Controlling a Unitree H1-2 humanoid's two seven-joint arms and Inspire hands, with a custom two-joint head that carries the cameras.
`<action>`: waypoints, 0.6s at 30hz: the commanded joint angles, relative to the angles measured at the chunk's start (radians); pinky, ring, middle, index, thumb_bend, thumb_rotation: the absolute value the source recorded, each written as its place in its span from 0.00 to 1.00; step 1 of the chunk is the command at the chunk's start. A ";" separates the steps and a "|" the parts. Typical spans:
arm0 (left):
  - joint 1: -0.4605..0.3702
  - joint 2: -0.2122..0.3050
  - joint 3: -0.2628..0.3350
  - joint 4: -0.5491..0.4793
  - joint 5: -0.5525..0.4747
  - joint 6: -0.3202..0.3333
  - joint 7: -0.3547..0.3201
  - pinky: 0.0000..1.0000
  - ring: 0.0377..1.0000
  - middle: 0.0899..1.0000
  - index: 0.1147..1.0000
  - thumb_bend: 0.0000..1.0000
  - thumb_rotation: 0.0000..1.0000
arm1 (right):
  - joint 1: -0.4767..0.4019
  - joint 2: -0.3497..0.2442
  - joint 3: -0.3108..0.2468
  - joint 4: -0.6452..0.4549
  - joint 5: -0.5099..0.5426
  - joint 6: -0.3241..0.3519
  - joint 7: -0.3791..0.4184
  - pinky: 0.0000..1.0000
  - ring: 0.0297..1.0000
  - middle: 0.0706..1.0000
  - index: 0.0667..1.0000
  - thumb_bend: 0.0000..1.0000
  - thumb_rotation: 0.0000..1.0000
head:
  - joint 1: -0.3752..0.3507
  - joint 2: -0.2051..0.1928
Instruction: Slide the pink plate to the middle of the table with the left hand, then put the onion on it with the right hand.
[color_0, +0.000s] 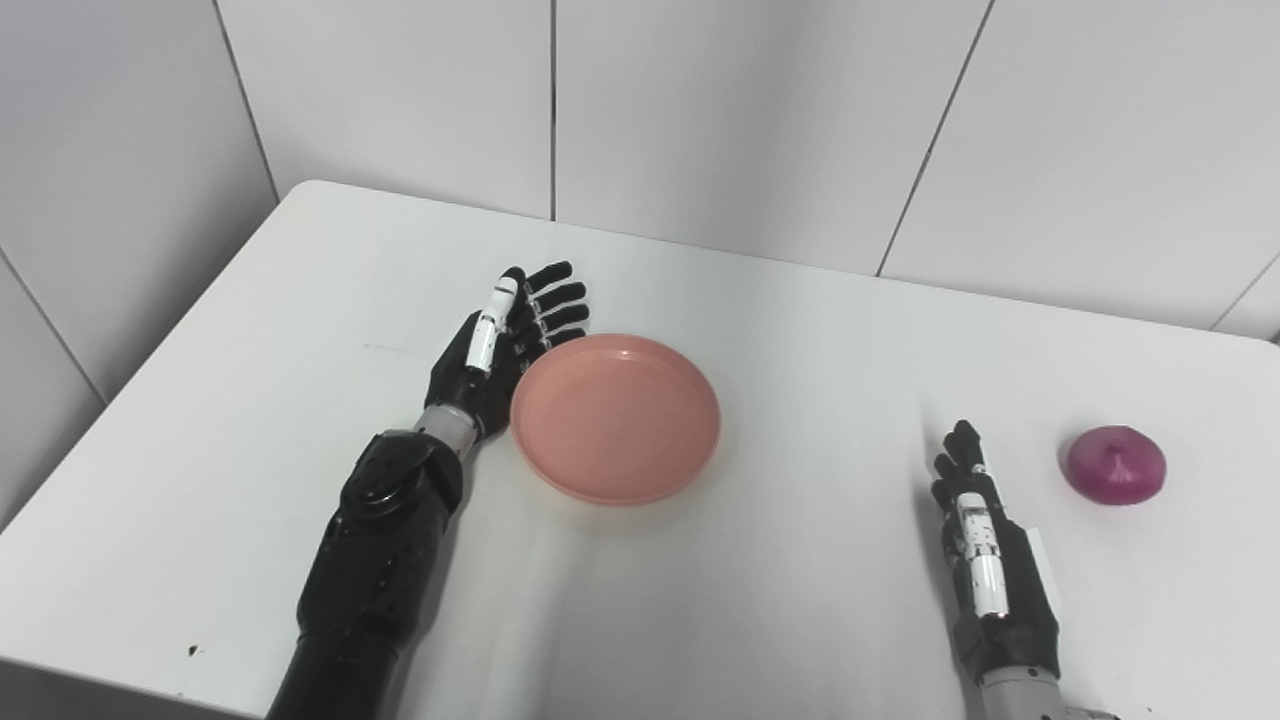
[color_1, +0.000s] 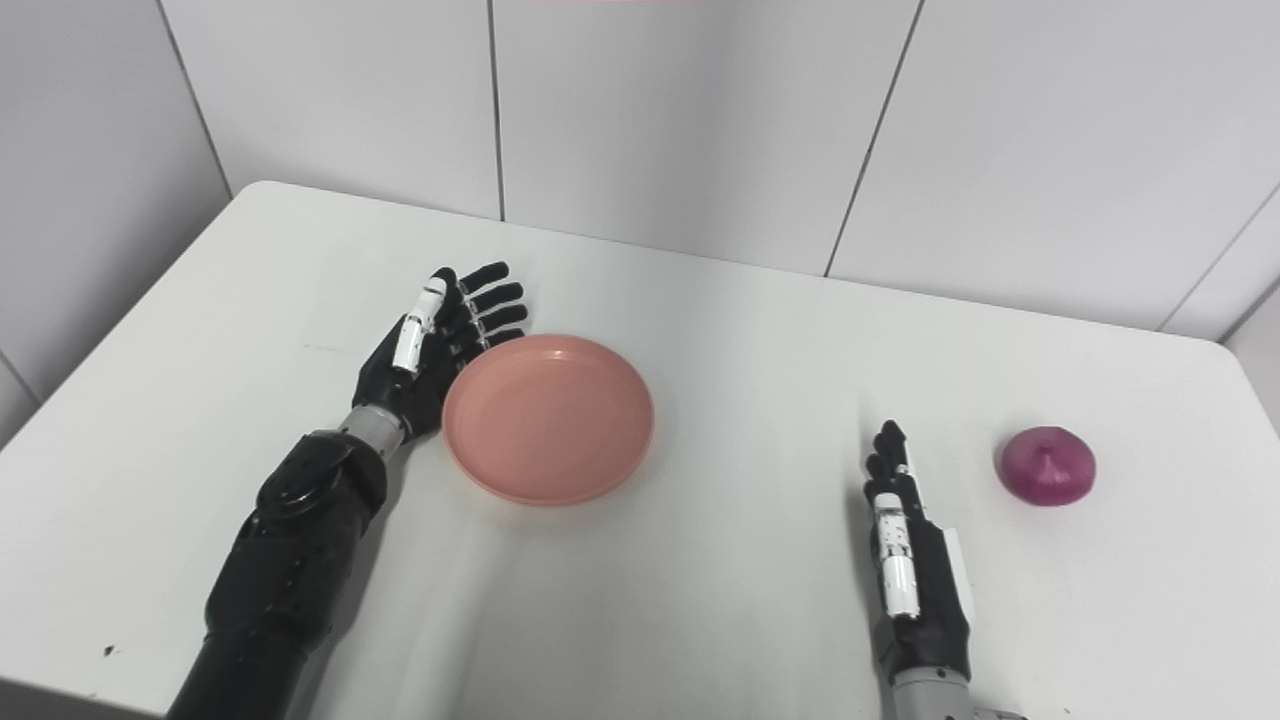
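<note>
Pink plate (color_0: 615, 418) sits a little left of frame centre on the white table (color_0: 800, 330), roughly mid-table already. Your left hand (color_0: 500, 350) is edge-on against the plate's left rim, fingers extended and apart, gripping nothing; touching or just beside the rim, can't tell which from either view. My read: the slide is done or nearly done. If you want the plate dead centre, a short nudge toward frame right would finish it.

Onion (color_0: 1115, 465) is purple, lying on the table at the right of the frame, well apart from the plate. Nothing holds it. Your right hand (color_0: 985, 560) rests at the lower right, fingers straight and close together, pointing up-frame, empty; it's near the onion, on its left side, not touching.

Left to do: pull the left hand off the rim, then reach right, grasp the onion, carry it across, set it in the plate.

Clutter: none between onion and plate, bare tabletop apart from your right hand's fingers. A few dark specks near the lower left edge of the table, irrelevant. Tiled wall across the top of the frame.

Watch-outs, as judgement: the onion is round and may roll when fingers close on it; it also sits fairly near the right table edge.
</note>
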 joint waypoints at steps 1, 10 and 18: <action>0.008 -0.007 -0.006 -0.014 0.009 0.009 0.007 0.76 0.77 0.76 0.73 0.34 1.00 | -0.014 0.011 0.002 0.009 0.008 -0.026 0.003 1.00 1.00 1.00 1.00 0.23 1.00 | -0.009 0.002; 0.036 -0.018 -0.002 -0.034 0.002 0.005 0.011 0.75 0.76 0.75 0.72 0.35 1.00 | -0.007 0.020 0.026 -0.002 -0.046 -0.017 -0.019 1.00 1.00 1.00 1.00 0.29 1.00 | -0.089 0.024; 0.049 -0.034 -0.012 -0.049 0.020 -0.009 0.028 0.75 0.76 0.75 0.73 0.35 1.00 | -0.013 0.030 0.029 0.001 -0.052 -0.016 -0.033 1.00 1.00 1.00 1.00 0.25 1.00 | -0.099 0.039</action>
